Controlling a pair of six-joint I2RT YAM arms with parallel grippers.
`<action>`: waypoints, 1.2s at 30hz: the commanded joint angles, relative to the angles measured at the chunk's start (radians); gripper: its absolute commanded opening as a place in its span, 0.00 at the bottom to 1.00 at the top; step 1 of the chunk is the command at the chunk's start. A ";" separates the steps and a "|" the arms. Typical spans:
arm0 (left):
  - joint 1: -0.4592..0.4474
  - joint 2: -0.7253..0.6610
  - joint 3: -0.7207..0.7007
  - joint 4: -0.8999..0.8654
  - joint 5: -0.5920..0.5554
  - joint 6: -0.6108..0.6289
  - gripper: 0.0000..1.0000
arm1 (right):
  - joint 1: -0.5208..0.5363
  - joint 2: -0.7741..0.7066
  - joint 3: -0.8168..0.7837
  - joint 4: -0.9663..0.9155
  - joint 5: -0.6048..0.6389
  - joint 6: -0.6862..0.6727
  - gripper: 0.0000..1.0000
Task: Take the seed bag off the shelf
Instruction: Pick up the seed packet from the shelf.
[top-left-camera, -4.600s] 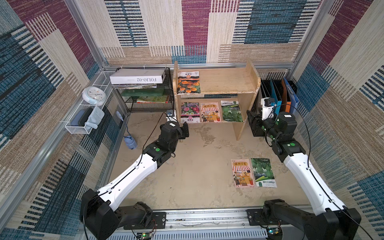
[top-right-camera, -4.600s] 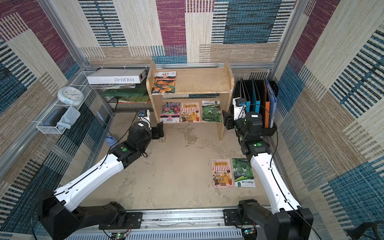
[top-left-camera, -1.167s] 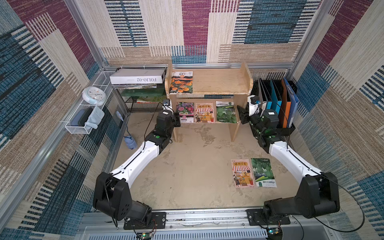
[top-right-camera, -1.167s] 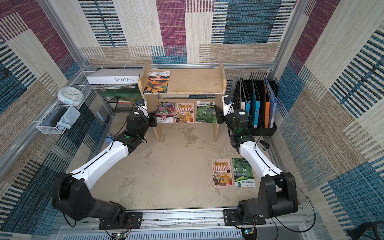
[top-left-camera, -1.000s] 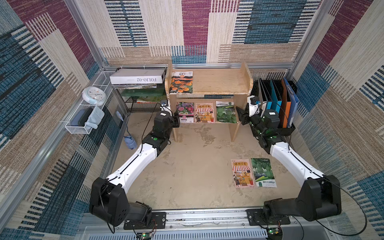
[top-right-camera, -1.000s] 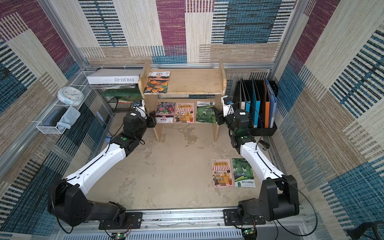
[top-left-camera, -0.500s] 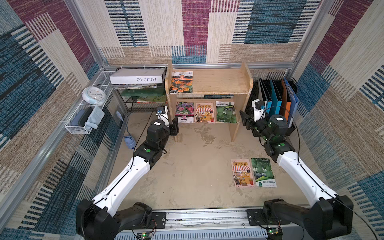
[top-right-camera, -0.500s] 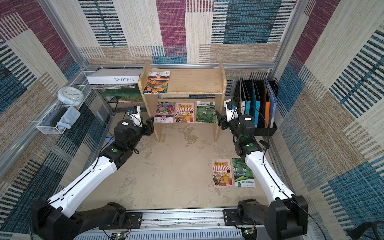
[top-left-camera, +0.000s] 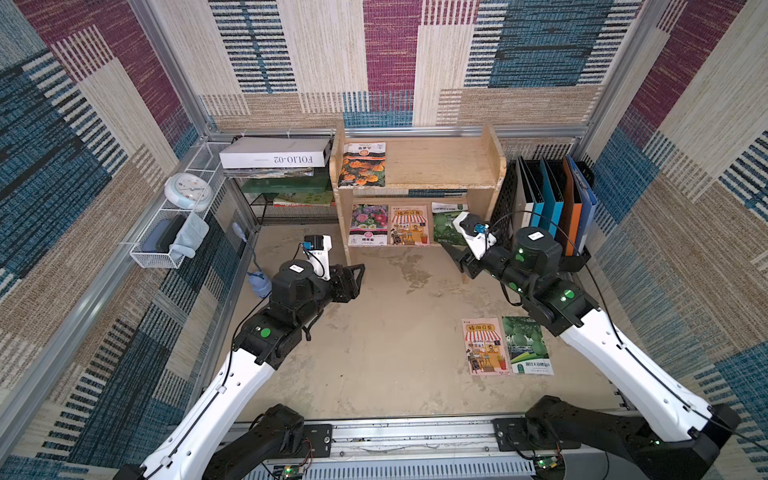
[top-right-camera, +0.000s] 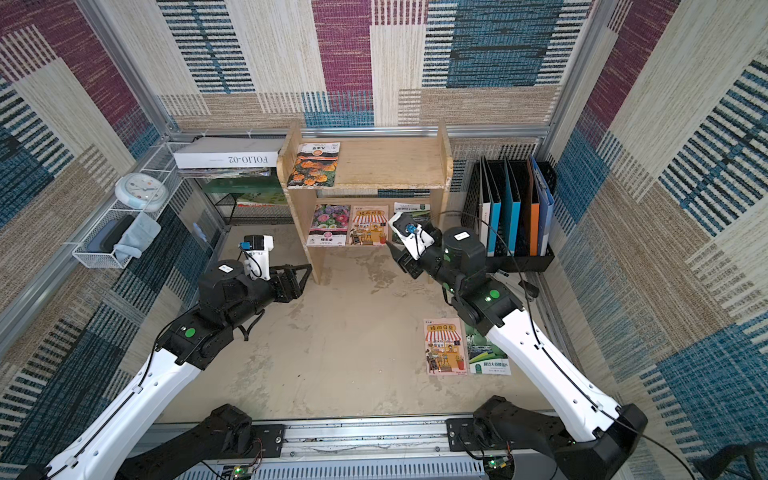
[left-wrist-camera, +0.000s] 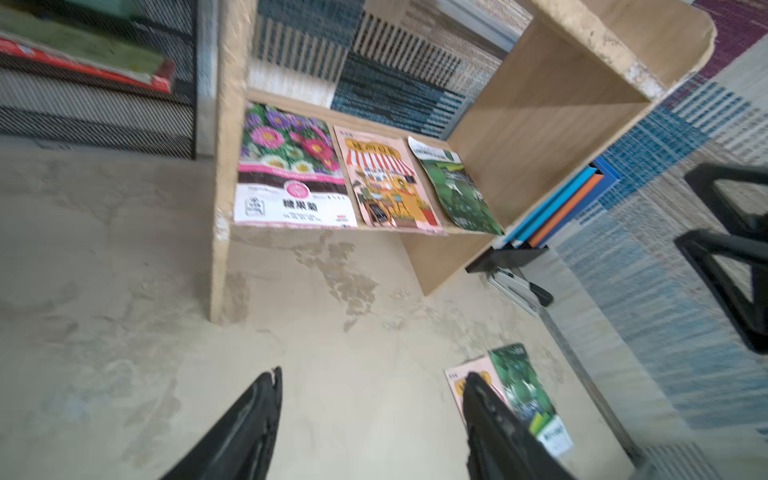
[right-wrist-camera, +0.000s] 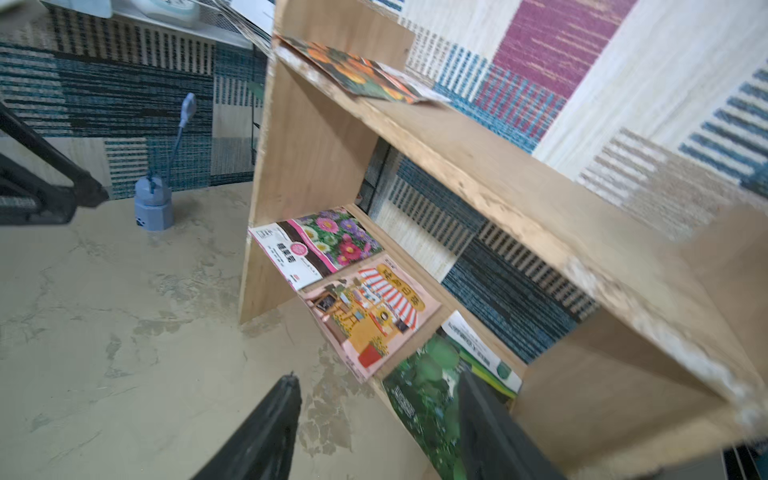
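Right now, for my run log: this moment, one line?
left claw open, empty | right claw open, empty | green seed bag on shelf

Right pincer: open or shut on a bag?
Open. In its wrist view the right pincer has fingers wide apart, gripping nothing; the green seed bag lies on the lower board of the shelf.

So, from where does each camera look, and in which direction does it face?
Top views: high above the robot's bases, facing down and forward at the shelf; both arms, left gripper and right gripper show.
Left wrist: on the left arm, facing the shelf's lower tier; its open fingers and the right gripper show.
Right wrist: on the right arm, facing the same tier; its open fingers and the left gripper show.
Shared: both wrist views show the pink-flower seed bag.
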 joint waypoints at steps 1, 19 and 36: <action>0.002 0.008 0.022 -0.076 0.163 -0.097 0.72 | 0.067 0.102 0.130 -0.096 0.060 -0.104 0.64; 0.143 0.128 -0.009 0.114 0.520 -0.382 0.73 | 0.145 0.681 0.912 -0.273 0.018 -0.269 0.62; 0.178 0.100 0.041 0.028 0.503 -0.349 0.73 | 0.190 0.826 1.008 -0.158 0.186 -0.341 0.60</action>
